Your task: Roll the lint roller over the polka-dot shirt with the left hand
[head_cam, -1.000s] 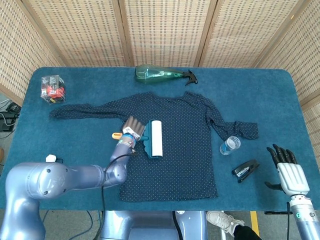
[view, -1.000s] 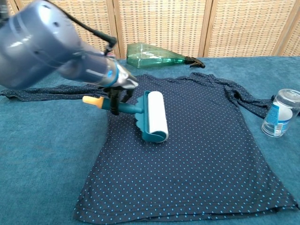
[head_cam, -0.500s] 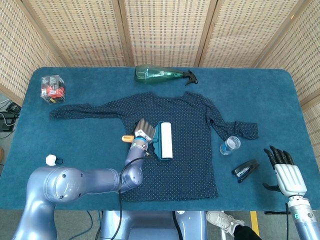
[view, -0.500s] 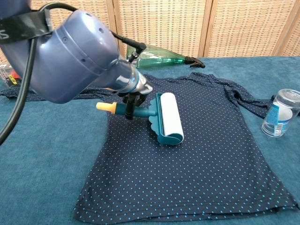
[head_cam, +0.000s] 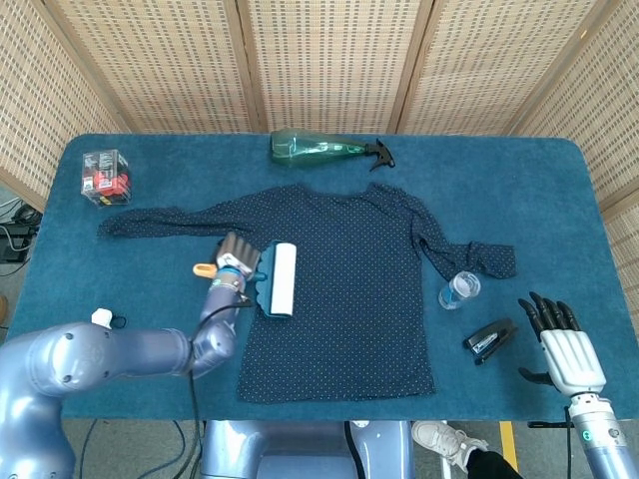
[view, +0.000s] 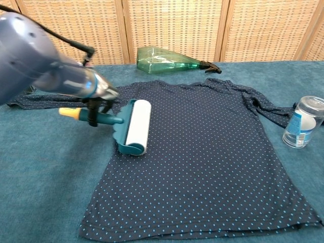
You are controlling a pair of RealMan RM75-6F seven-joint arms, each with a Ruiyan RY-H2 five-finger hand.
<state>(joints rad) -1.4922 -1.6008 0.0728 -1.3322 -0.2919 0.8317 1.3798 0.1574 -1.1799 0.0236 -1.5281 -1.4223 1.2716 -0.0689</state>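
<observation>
The left hand (head_cam: 238, 261), clamped on the lint roller's (head_cam: 279, 280) handle, has shifted it toward the polka-dot shirt's (head_cam: 349, 289) left edge; the roller's long axis runs collar-to-hem, its handle pointing off the shirt's left side.

The lint roller (view: 132, 126) had a white drum in a teal frame, with a teal handle ending in a yellow tip. It lay flat on the left edge of the polka-dot shirt (view: 207, 157), drum running near to far. The navy shirt was spread flat on the worktop (head_cam: 559, 200), sleeves outstretched.
</observation>
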